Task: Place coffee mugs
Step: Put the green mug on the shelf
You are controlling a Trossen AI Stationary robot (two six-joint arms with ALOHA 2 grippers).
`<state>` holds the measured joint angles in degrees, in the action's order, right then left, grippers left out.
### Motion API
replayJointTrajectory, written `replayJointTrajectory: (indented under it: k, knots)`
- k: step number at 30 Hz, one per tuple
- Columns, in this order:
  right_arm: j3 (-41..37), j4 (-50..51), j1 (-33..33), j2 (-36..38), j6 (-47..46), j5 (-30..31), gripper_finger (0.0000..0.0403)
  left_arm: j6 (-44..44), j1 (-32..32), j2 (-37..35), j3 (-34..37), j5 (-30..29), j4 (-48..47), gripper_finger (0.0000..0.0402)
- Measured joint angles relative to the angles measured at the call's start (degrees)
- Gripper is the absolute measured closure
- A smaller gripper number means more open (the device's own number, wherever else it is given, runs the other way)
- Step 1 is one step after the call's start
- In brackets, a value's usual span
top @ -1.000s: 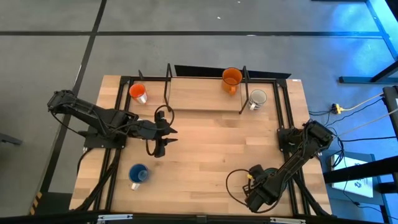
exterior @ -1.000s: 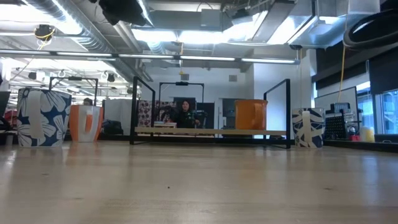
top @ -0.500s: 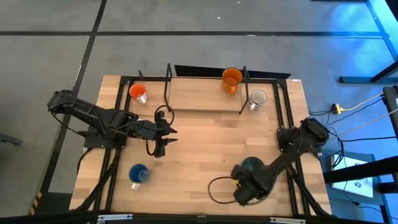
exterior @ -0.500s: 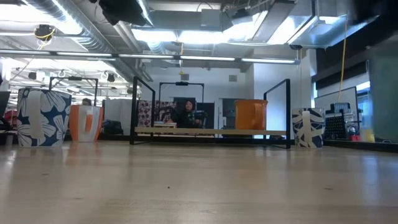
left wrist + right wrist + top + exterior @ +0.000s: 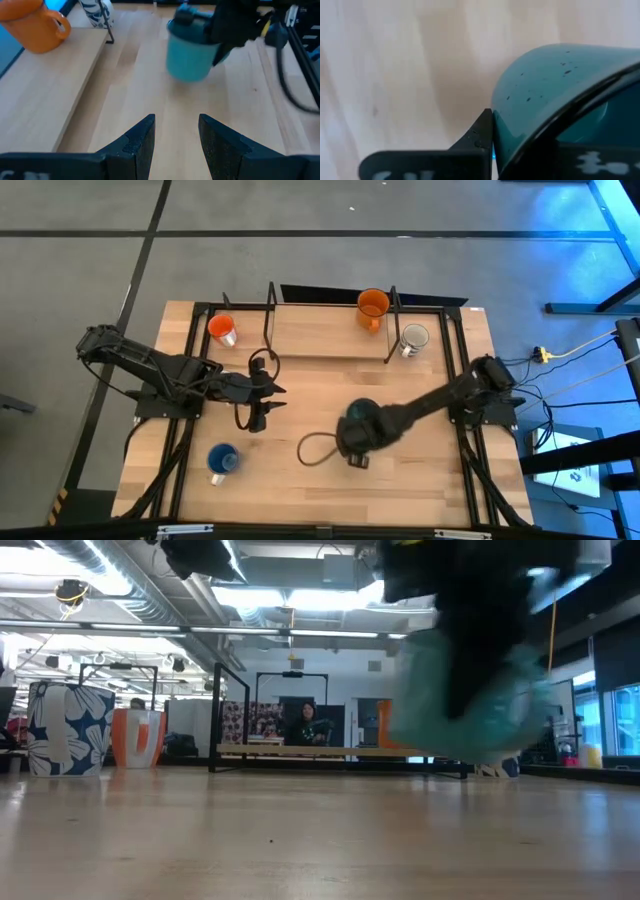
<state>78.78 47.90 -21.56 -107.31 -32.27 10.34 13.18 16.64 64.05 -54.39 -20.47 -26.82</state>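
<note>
My right gripper (image 5: 358, 430) hangs over the middle of the table, shut on the teal mug (image 5: 190, 55), which shows blurred in the low view (image 5: 465, 700). My left gripper (image 5: 275, 398) waits open left of centre, fingers (image 5: 176, 132) pointing toward the teal mug. The blue mug (image 5: 222, 459) stands on its base near the left front. The orange-red-inside mug (image 5: 222, 329), the orange mug (image 5: 372, 305) and a white/grey mug (image 5: 413, 337) stand at the far side. The second white/grey mug is out of view. My right gripper holds the teal mug by its wall at the rim (image 5: 520, 115), coming from above. One finger (image 5: 480, 135) lies on the outside; the other is hidden by the mug. The mug hangs upright below the gripper, lifted clear of the table.
A black metal frame with a raised wooden shelf (image 5: 330, 330) spans the far side, its uprights beside the orange and white/grey mugs. A cable loop (image 5: 315, 448) trails beside the right gripper. A person (image 5: 305, 725) sits in the room beyond the table.
My right arm has swung from the near right corner toward the table's middle, moving left and toward the far edge, carrying the teal mug along above the table.
</note>
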Motion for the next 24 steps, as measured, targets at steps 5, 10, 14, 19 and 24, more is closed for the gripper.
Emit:
replayJointTrajectory:
  k: [5,10,14,19,24]
  knots:
    - [-0.04,0.03,4.82,-2.45,2.23,-4.94,0.0387,-0.27,-0.13,0.0,0.0,-0.13,0.88,0.0255]
    - [-0.02,1.58,7.99,-2.75,-2.23,-8.6,0.0386,-0.25,-0.11,0.0,0.0,-0.11,0.85,0.0255]
    - [-0.02,1.73,9.74,-2.76,-4.99,-11.7,0.0372,-0.27,-0.11,0.0,0.0,-0.09,0.85,0.0255]
    - [0.09,1.11,10.44,-3.23,-6.37,-13.6,0.0354,-0.27,-0.13,0.0,0.0,-0.09,0.81,0.0255]
    - [0.07,1.29,10.82,-2.72,-8.34,-14.01,0.0314,-0.29,-0.13,0.0,0.0,-0.02,0.77,0.0255]
